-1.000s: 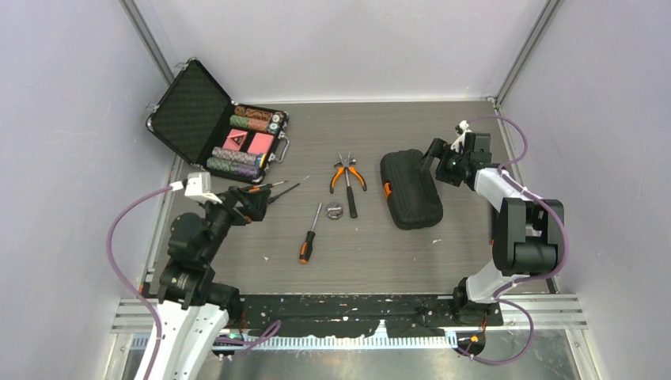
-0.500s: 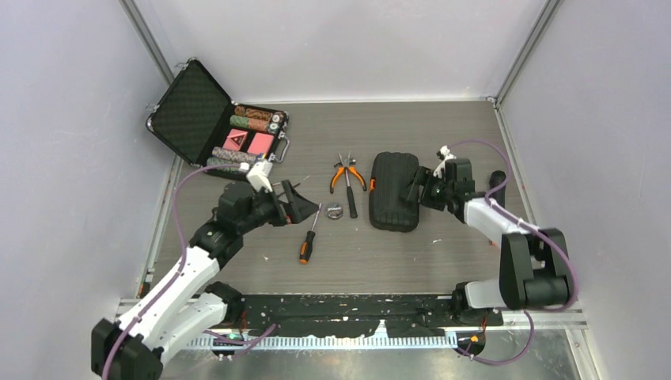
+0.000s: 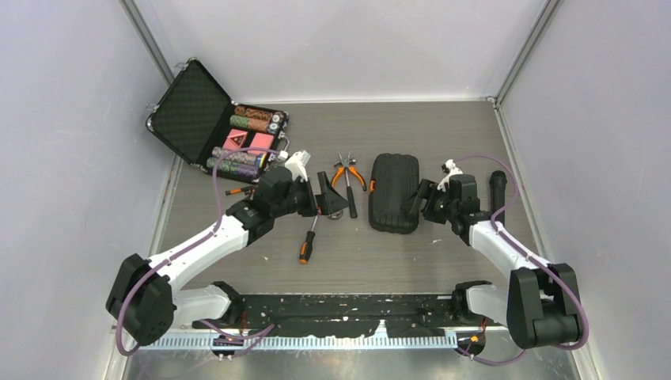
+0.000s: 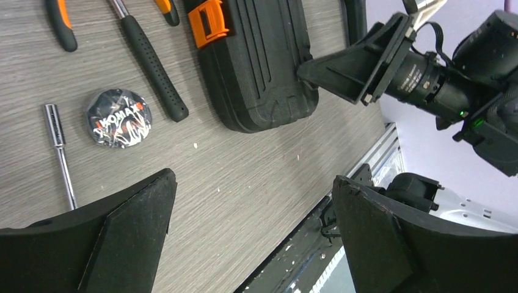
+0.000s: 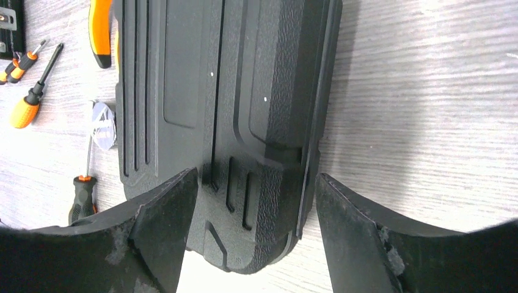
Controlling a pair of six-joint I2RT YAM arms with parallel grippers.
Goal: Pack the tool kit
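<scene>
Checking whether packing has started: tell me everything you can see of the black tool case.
The tool case is black ribbed plastic with rounded corners, shut, lying flat on the table, lengthwise front to back. An orange latch sits on its left edge, facing the pliers. The right gripper straddles its right edge toward the near end, jaws apart; one fingertip looks to touch it.

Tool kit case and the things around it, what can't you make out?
- Tool kit case interior: all views, closed lid hides it.
- Right gripper touching the case or not: right wrist view, its fingers cover the spot.
- Pliers head: left wrist view, cut off by the top edge.
- Round packet label: left wrist view, glare.
- Black cylinder: top view, too small to name.
</scene>
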